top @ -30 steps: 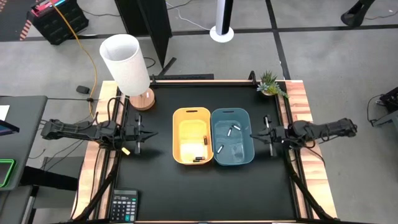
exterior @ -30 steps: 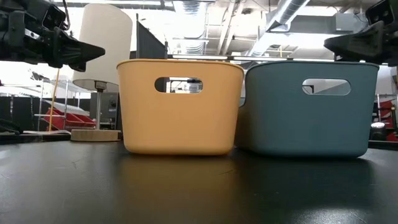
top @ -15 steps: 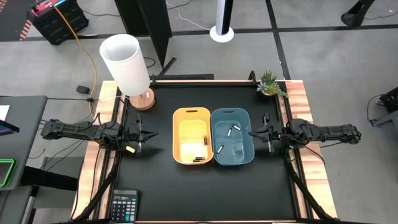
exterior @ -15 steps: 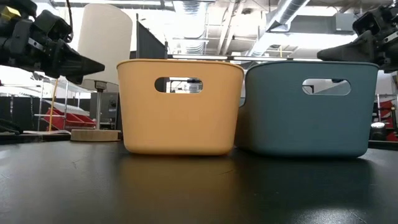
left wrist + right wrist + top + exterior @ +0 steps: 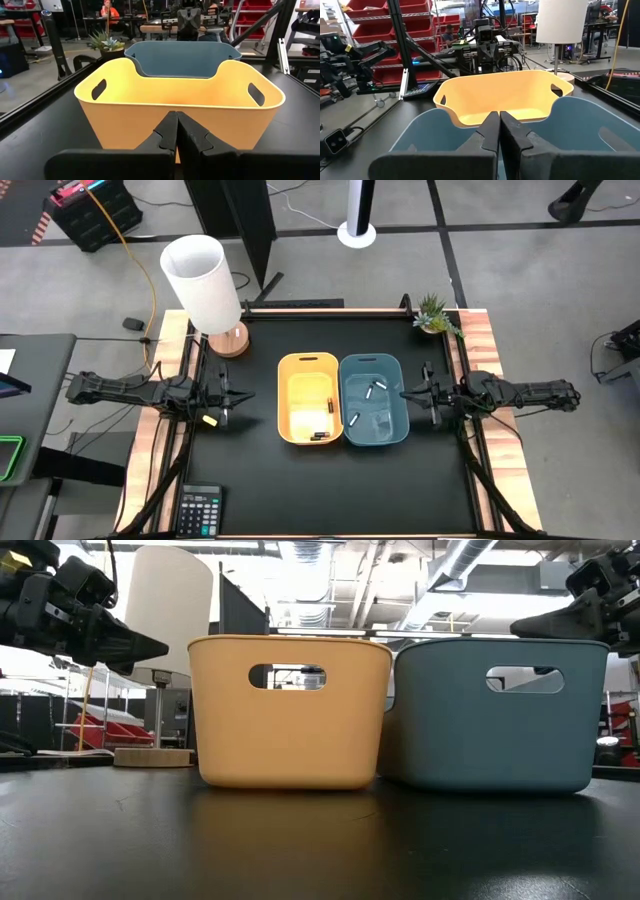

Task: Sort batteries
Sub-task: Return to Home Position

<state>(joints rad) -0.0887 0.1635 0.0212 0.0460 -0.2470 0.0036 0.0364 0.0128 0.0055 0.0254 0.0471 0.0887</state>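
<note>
A yellow bin (image 5: 309, 397) and a blue bin (image 5: 374, 400) stand side by side mid-table. Dark batteries (image 5: 319, 436) lie on the yellow bin's floor, and white batteries (image 5: 376, 387) lie in the blue bin. My left gripper (image 5: 247, 394) hovers shut left of the yellow bin, and its closed fingertips (image 5: 177, 116) point at the bin's wall (image 5: 175, 120). My right gripper (image 5: 404, 393) hovers shut at the blue bin's right rim, fingertips (image 5: 498, 116) together above that bin (image 5: 570, 125). Both are above table height in the low view.
A white lamp (image 5: 206, 285) on a wooden base stands at the far-left corner, a small potted plant (image 5: 435, 315) at the far-right corner, a calculator (image 5: 199, 510) near the left front edge. Black table surface (image 5: 320, 490) lies bare in front of the bins.
My left gripper has dipped slightly and tipped its fingertips downward beside the yellow bin. My right gripper has moved a little toward the blue bin and tipped slightly. Both arms are still over the last half second.
</note>
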